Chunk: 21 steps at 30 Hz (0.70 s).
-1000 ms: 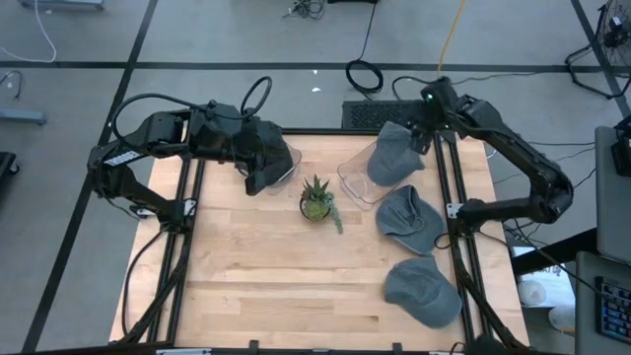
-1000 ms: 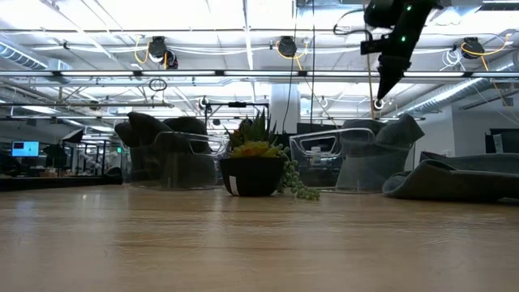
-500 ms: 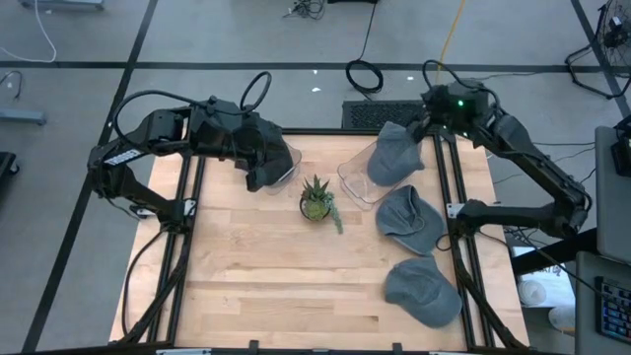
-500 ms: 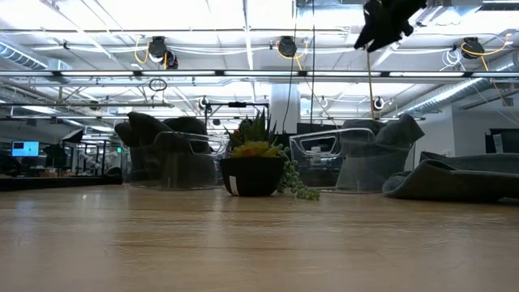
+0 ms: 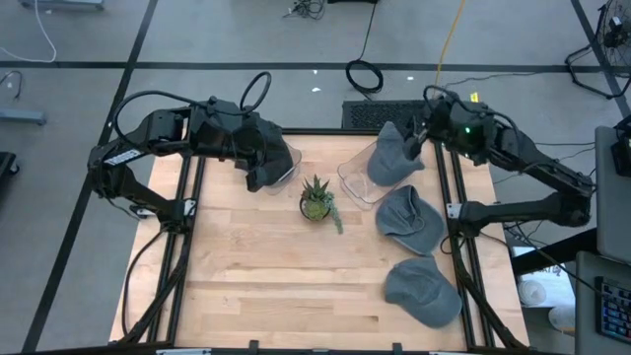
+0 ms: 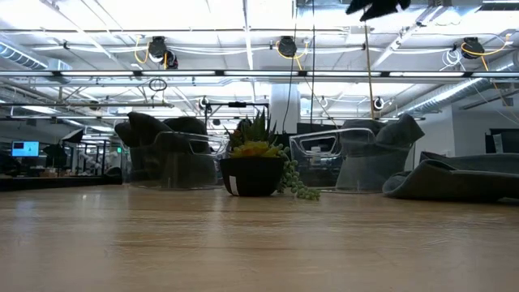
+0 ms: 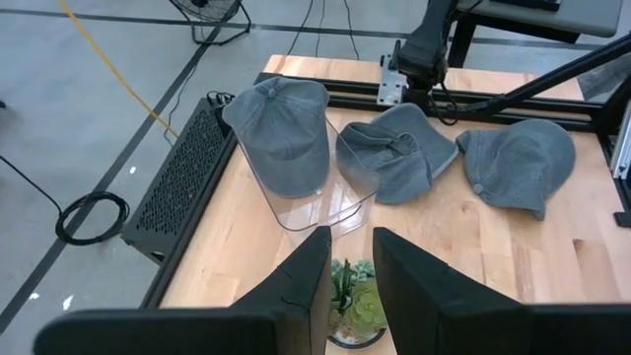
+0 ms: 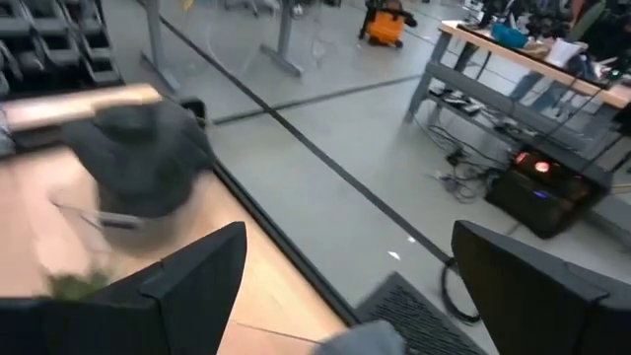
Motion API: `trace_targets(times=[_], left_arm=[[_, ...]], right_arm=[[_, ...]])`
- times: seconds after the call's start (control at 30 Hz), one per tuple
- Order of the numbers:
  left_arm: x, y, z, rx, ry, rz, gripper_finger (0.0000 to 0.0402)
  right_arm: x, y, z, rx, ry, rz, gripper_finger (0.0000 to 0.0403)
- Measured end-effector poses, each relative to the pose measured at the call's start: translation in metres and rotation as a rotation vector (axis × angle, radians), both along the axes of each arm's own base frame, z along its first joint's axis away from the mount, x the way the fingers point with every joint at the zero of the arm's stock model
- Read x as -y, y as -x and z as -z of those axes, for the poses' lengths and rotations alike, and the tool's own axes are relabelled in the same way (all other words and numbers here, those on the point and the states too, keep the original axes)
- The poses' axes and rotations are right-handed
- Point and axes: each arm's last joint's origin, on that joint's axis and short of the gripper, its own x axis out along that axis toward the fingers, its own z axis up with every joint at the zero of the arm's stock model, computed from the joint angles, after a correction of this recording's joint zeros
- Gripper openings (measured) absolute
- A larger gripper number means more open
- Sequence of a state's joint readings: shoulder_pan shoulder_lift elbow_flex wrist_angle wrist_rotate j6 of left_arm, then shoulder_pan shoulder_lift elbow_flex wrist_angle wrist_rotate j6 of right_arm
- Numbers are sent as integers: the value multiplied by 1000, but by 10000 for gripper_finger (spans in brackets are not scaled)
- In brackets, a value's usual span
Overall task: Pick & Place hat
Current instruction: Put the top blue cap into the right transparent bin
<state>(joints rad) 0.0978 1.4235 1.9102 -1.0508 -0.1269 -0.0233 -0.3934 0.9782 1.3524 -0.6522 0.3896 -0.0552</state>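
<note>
Your right gripper (image 5: 426,133), fingers spread and empty, is lifting away from the hat (image 5: 394,153) now resting on the clear stand (image 5: 357,178); left gripper (image 7: 347,258) nearly closed, waiting

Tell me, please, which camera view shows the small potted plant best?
The low view: the potted plant stands side-on, with pot and leaves complete. The high view shows it only from above, small. The left wrist view shows only part of it, behind dark fingers. The right wrist view blurs it.
</note>
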Motion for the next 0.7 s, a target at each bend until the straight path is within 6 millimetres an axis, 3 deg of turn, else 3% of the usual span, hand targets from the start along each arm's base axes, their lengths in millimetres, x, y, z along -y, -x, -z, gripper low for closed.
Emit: trace_targets(times=[0.27,0.47,0.7], left_arm=[[0,0,0,5,20,-12,88],[0,0,0,10,46,-30,88],[2,0,0,14,90,12,88]], right_arm=[[-40,-6,-26,92,-4,-22,344],[-69,-15,-35,52,64,6,344],[-96,-24,-40,65,1,46,344]])
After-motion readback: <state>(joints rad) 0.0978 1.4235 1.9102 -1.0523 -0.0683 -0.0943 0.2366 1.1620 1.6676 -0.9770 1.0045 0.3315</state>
